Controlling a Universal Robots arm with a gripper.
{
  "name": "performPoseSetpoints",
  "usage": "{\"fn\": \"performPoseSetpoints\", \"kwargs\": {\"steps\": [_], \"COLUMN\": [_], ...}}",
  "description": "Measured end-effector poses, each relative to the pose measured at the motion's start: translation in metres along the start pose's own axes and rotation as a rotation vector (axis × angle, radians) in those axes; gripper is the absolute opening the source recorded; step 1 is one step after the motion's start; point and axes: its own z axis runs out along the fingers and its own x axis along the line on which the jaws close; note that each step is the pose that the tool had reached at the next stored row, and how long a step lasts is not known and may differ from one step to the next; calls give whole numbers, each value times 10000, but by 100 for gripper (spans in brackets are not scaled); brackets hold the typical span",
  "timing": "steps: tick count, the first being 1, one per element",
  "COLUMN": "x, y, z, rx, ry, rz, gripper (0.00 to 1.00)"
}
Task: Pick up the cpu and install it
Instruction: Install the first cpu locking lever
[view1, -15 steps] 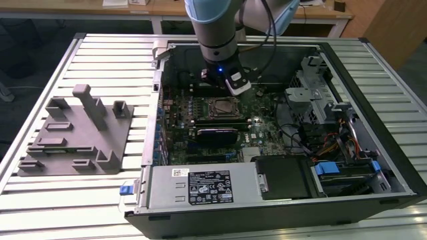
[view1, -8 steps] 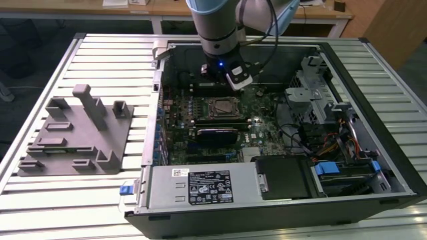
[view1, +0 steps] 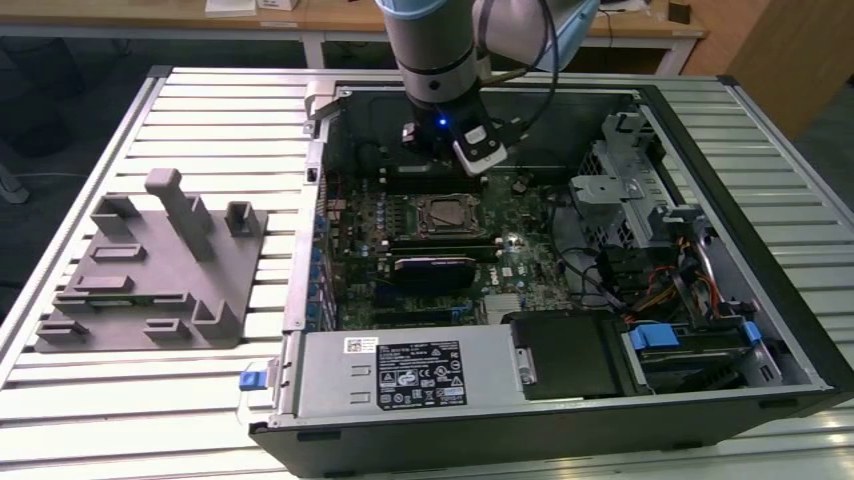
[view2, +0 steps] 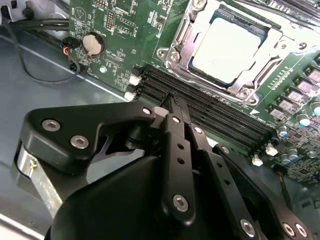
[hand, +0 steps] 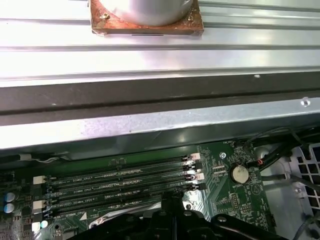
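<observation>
A robot arm reaches into an open computer case (view1: 747, 330) lying on a slatted metal desk (view1: 120, 420) in the exterior view, its hand (view1: 461, 168) low over the green motherboard (view1: 534, 260), just beyond the dark square socket (view1: 441, 215); the fingertips are hidden here behind the wrist housing. A grey plastic tray (view1: 147, 280) with upright posts sits on the desk well apart from the hand, at the exterior view's left. A white sticker marks the silver power supply (view1: 400, 375) at the case's near edge; its print is too small to make out. In the second wrist view, the matte black linkage of the hand (view2: 175, 102), studded with bright screws, tapers to fingertips pressed together with nothing between them, poised above the black memory slots (view2: 210, 112). Just past those slots the cpu (view2: 227, 50), a pale silvery square, lies seated in the socket's metal frame, apart from the hand. A round coin battery (view2: 93, 43) shines nearby on the board. In the first wrist view, the hand's tips (hand: 172, 212) again meet, empty, beside the memory slots (hand: 125, 182), whose white lettering is not legible; the case wall and desk slats lie beyond.
</observation>
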Motion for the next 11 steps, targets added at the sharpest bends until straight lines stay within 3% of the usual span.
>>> {"fn": "performPoseSetpoints", "kwargs": {"steps": [9,10,11], "x": [-13,-15,-20], "y": [13,14,17], "z": [-41,-40,-37], "rx": [4,29,114], "ry": [0,-2,-2], "rz": [-1,-5,-21], "gripper": [11,11,11]}}
